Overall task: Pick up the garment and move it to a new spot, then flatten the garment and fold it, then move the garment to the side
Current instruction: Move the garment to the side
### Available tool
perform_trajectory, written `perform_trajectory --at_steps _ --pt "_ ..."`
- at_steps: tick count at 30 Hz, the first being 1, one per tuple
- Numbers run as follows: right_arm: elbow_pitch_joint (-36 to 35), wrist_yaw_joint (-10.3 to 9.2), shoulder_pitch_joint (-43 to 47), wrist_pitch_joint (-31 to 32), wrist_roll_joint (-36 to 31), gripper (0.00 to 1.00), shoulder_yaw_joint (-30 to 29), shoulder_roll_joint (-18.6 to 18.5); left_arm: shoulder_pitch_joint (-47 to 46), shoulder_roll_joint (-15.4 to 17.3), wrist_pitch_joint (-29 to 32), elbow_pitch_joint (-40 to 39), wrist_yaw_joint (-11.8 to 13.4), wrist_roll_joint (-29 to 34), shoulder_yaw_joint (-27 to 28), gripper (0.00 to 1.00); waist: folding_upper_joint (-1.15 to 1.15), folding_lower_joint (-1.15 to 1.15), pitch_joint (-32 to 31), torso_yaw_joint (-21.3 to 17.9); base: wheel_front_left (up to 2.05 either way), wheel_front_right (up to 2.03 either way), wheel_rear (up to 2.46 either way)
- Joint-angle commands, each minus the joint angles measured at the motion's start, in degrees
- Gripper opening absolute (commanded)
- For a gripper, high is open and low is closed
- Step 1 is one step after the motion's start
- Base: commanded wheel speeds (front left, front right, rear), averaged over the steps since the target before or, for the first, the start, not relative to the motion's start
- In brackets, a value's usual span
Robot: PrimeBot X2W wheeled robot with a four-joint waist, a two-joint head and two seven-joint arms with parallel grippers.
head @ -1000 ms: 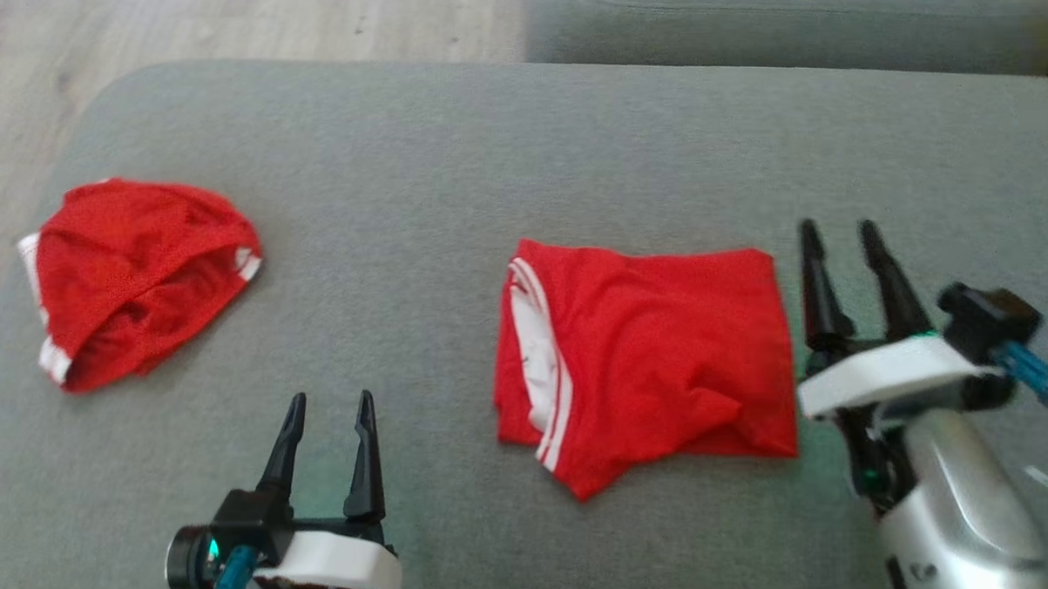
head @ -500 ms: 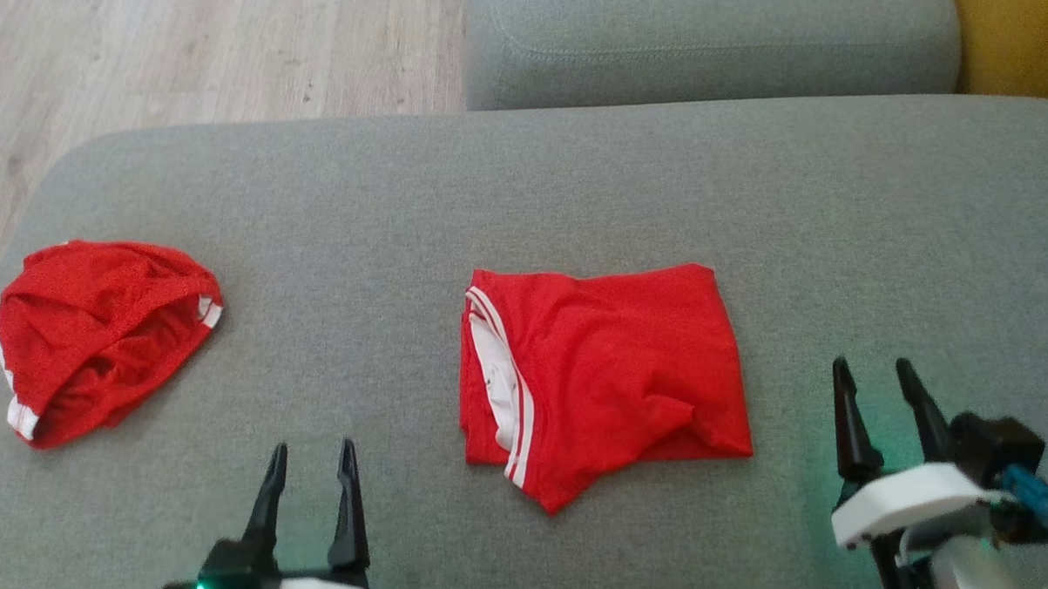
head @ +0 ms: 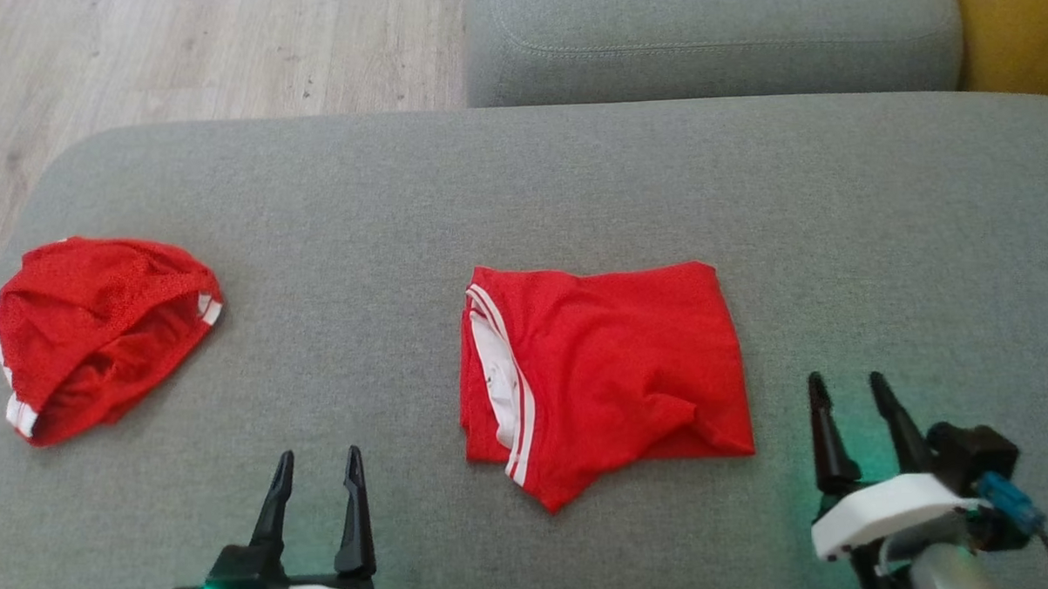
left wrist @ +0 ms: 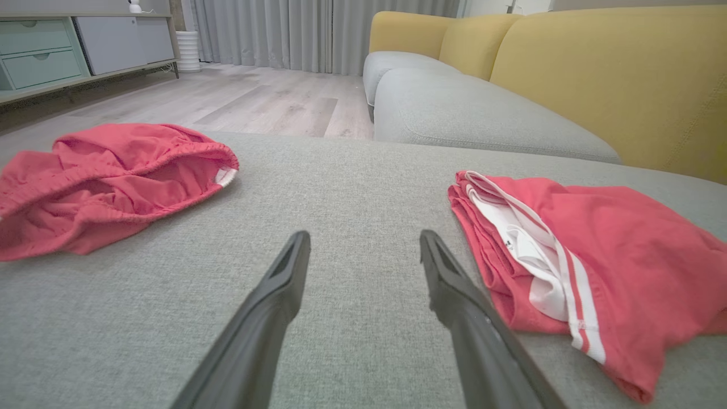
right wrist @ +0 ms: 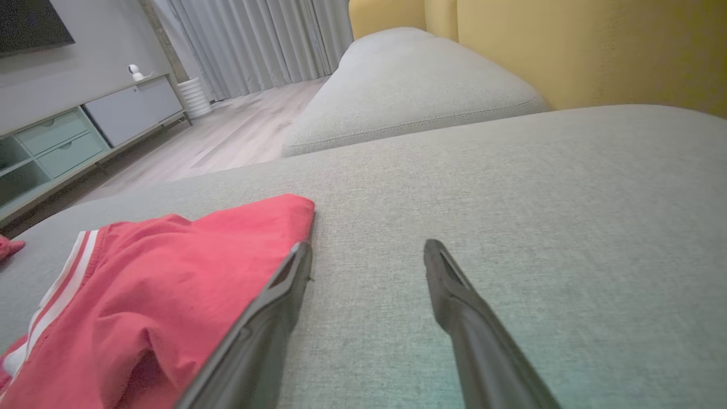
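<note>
A red garment (head: 601, 379) with white stripes lies folded in the middle of the grey sofa seat (head: 520, 190). A second red garment (head: 98, 331) lies crumpled at the seat's left end. My left gripper (head: 319, 454) stands open at the near edge, between the two, touching neither. In the left wrist view its gripper (left wrist: 364, 236) is empty, with the folded garment (left wrist: 613, 250) to its right and the crumpled one (left wrist: 108, 182) to its left. My right gripper (head: 844, 377) is open just right of the folded garment's near right corner. In the right wrist view that gripper (right wrist: 368, 246) is over bare fabric beside the garment (right wrist: 170, 272).
Another grey cushion (head: 707, 35) adjoins the seat at the back, with a yellow backrest (head: 1016, 29) at the right. Wooden floor (head: 176, 54) lies beyond the seat's rounded left end. A low cabinet (left wrist: 68, 51) stands across the room.
The head camera has tilted, shifting the whole picture. Relative to the folded garment, both grippers have drawn back toward the near edge, the right one more. Both garments lie unmoved.
</note>
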Motion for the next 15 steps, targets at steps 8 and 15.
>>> perform_trajectory --at_steps 8,15 --pt "-2.4 -0.04 -5.6 -0.8 -0.5 1.0 11.6 -0.1 -2.9 0.1 -0.5 -1.1 0.0 -0.8 0.2 1.0 0.0 0.0 1.1 1.8 0.0 0.0 0.0" --pt "-1.3 -0.04 -7.4 -0.8 -0.8 1.0 31.0 -1.9 -3.3 0.1 -0.5 -0.8 0.0 -1.3 -0.6 1.0 0.0 0.0 2.0 4.1 0.0 0.0 0.0"
